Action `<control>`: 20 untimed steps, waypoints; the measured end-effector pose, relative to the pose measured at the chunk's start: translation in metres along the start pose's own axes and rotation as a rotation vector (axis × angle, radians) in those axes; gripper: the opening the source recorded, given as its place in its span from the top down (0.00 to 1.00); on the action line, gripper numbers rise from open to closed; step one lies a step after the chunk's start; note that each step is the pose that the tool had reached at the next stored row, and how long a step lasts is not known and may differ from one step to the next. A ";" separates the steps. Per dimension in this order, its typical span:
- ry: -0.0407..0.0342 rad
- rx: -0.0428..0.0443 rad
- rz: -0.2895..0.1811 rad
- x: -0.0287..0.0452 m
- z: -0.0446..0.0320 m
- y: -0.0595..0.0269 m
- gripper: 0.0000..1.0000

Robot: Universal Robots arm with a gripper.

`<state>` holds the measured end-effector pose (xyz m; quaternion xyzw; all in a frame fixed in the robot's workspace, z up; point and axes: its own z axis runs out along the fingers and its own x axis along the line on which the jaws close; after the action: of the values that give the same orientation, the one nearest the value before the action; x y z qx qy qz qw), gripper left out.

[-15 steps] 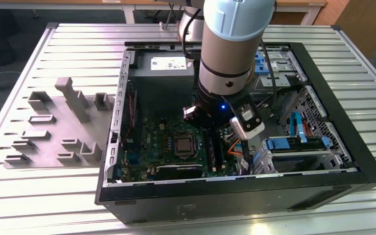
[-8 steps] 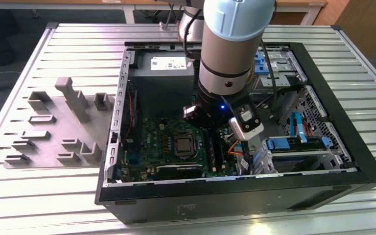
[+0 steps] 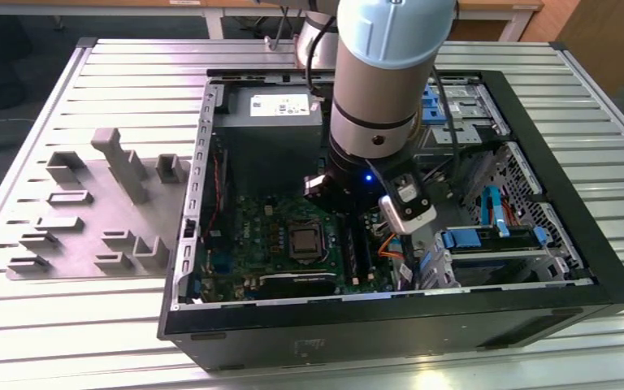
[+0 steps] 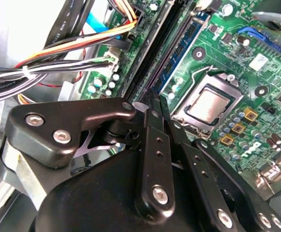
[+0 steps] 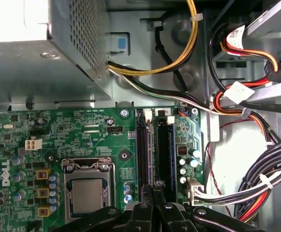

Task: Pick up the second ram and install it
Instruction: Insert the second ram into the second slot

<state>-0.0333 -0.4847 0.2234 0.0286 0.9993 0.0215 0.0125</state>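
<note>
My gripper (image 4: 155, 99) (image 5: 153, 189) is inside the open computer case (image 3: 399, 329), low over the green motherboard (image 3: 253, 244). Its two thin fingers are shut against each other, and I see nothing between them. The tips hang just above the long black and blue memory slots (image 5: 141, 154) (image 4: 181, 46) (image 3: 353, 253) beside the processor socket (image 5: 86, 193) (image 4: 209, 104). The slots are seen edge-on, and I cannot tell whether the second ram stands in one of them under the fingertips.
Bundles of coloured cables (image 5: 256, 188) (image 4: 58, 58) run close beside the slots. The power supply box (image 5: 34, 58) (image 3: 279, 106) and blue-tabbed drive bays (image 3: 486, 240) crowd the case. A grey holder with slots (image 3: 95, 211) lies on the ribbed table at the exterior view's left.
</note>
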 end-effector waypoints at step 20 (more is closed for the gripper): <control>-0.0003 -0.0010 0.000 0.0002 0.0088 -0.0003 0.87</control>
<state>-0.0333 -0.4846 0.2146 0.0288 0.9993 0.0220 0.0126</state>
